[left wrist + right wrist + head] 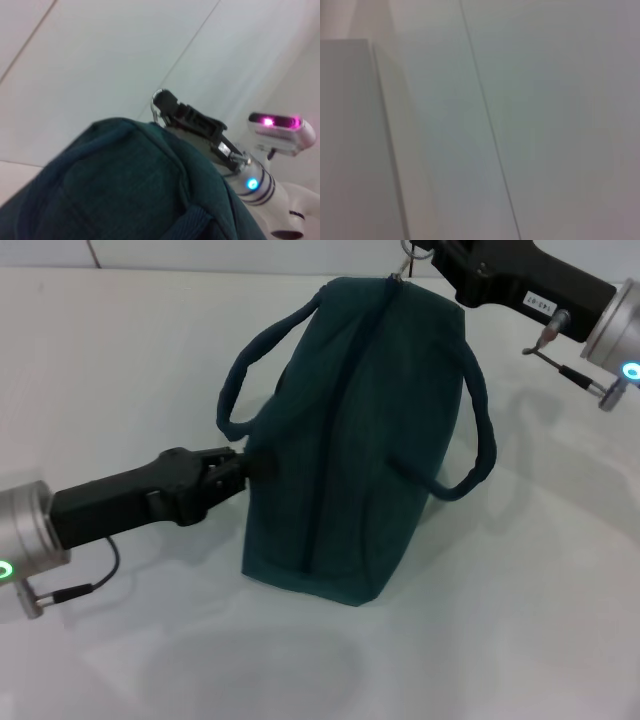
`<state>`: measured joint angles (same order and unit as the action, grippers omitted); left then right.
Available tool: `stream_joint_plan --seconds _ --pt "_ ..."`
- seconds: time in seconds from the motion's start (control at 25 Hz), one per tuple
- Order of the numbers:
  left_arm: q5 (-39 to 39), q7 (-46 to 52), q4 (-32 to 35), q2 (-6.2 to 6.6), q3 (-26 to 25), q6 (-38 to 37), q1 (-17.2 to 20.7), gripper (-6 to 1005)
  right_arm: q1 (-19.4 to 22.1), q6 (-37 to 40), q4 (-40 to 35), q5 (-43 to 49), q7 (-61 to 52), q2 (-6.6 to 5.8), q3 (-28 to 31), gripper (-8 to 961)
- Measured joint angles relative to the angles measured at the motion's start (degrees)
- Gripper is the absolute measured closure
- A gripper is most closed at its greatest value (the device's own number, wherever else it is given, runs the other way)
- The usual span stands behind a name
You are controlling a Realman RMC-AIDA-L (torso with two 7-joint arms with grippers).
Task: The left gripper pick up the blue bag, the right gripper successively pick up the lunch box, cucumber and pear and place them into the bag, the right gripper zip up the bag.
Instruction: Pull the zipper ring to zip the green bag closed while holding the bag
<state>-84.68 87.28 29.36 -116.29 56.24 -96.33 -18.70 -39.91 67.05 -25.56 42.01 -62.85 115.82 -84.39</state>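
The blue bag stands in the middle of the white table, and its zip line along the top looks closed. My left gripper is shut on the bag's left side, below one loop handle. At the bag's far end my right gripper is shut on the ring zip pull. The left wrist view shows the bag up close, with the right gripper and the metal ring at its tip behind it. The lunch box, cucumber and pear are out of view. In the right wrist view there are only pale surfaces.
White table surrounds the bag on all sides. The bag's second handle hangs down over its right side. In the left wrist view the robot's wrist camera, lit pink, sits on the right arm.
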Motion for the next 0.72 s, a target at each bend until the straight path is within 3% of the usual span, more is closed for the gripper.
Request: stream_joint_plan --seconds 0.32,0.64,0.72 --pt "-0.2 -0.1 0.0 0.17 -4.2 0.1 2.4 854 0.1 -0.1 2.0 -0.2 0.0 0.32 -0.8 940" --pt "-0.2 -0.2 0.0 -0.41 -5.7 0.5 2.1 818 0.2 0.0 2.5 -1.1 -0.1 0.36 -2.5 940" --pt "0.1 0.1 0.0 -0.47 -8.1 0.5 2.0 809 0.4 0.1 2.5 -1.2 -0.1 0.37 -2.6 940"
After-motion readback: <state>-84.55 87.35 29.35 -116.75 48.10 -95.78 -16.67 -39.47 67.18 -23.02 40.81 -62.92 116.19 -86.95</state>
